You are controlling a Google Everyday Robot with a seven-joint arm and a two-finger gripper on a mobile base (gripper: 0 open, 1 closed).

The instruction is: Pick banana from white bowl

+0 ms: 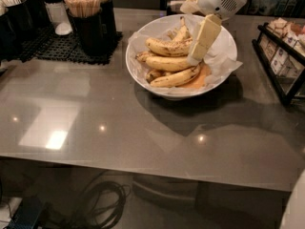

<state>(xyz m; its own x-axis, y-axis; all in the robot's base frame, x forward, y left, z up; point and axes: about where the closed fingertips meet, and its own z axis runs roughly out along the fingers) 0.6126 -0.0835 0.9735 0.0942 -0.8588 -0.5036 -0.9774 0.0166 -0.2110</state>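
Clearly, the pincer reaches down from the upper right of the frame into the white bowl, which stands in the upper middle of the picture on the grey worktop. Its pale tip is about level with the top of the pile, at the right end of the banana, the speckled one that lies across the top of the heap. I cannot tell if the pincer is spread, pressed together or pinching something, because it shows only as one pale bar. I also cannot say for sure that it touches the fruit.

The slanted approach makes sense to me. The banana lies on top of the others, so it can be taken near one end without digging. The crumpled paper lines the bowl and rises at its right side, near the arm.

At the upper left, a cup of wooden sticks stands well apart from the bowl. At the right edge is a black rack, also apart.
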